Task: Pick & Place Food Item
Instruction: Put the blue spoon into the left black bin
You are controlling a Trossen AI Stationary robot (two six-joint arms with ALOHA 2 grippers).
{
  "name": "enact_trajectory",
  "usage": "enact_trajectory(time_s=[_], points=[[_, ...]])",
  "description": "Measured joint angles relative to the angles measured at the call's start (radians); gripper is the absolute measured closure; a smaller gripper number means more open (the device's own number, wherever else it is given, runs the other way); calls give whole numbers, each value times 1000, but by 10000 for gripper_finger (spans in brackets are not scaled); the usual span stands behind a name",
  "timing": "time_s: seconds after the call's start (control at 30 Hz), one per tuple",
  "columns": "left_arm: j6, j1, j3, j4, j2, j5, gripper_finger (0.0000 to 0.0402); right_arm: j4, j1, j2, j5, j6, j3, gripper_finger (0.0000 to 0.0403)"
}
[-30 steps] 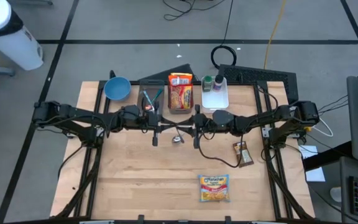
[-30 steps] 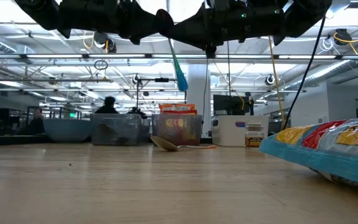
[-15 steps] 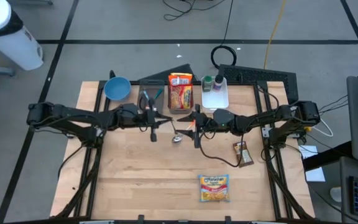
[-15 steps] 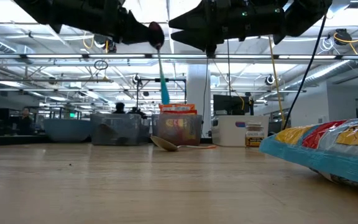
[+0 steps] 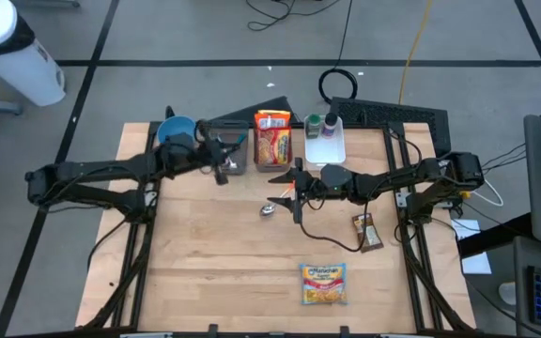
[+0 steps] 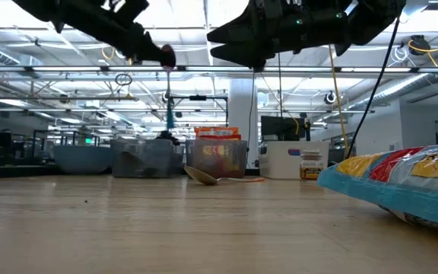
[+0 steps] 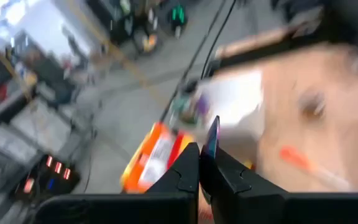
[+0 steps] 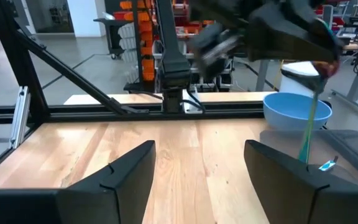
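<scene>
Presently, the pale wooden desk (image 5: 205, 253) carries everything relevant. At its far edge stand a round blue bowl (image 5: 176, 132), a clear bin of utensils (image 5: 228, 150), a clear bin holding orange snack packets (image 5: 272, 141) and a white tray with small bottles (image 5: 325, 138).

The left arm reaches toward the utensil bin; the left hand (image 5: 220, 167) is pressed together, pinching a thin teal-handled utensil (image 6: 170, 114) that hangs down above that bin. The right hand (image 8: 197, 168) waits near the desk's middle, fingers spread and holding nothing.

Food items lie untouched: a yellow-and-blue noodle packet (image 5: 324, 283) near the front edge, well apart from both hands, and a small brown wrapped bar (image 5: 367, 231) beside the right arm. A metal spoon with an orange handle (image 5: 272, 204) lies near the right hand.

Judgement: the step in hand is putting a utensil away, not a food pick. Next, the left hand should lower and release over the bin; the food pick has not yet begun.
</scene>
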Motion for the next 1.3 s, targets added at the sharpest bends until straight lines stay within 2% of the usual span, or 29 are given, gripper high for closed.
enact_trajectory(time_s=[0.27, 0.4, 0.53, 0.67, 0.87, 1.03, 1.17, 1.3], points=[[43, 172, 169, -259, 60, 44, 392, -49, 0, 0, 0, 3, 0, 165], [51, 248, 212, -284, 75, 73, 383, -81, 0, 0, 0, 7, 0, 167], [69, 308, 216, -266, 99, 105, 392, -100, 0, 0, 0, 7, 0, 171], [66, 357, 215, -273, 154, 142, 385, -99, 0, 0, 0, 2, 0, 170], [92, 387, 215, -261, 284, 109, 392, -100, 0, 0, 0, 0, 0, 172], [143, 386, 215, -205, 372, 35, 383, -118, 0, 0, 3, -1, 0, 176], [190, 383, 215, -183, 419, 10, 393, -136, -2, 0, 19, -4, -3, 175], [209, 374, 216, -180, 435, 1, 385, -130, -9, 0, 63, -3, -26, 175]])
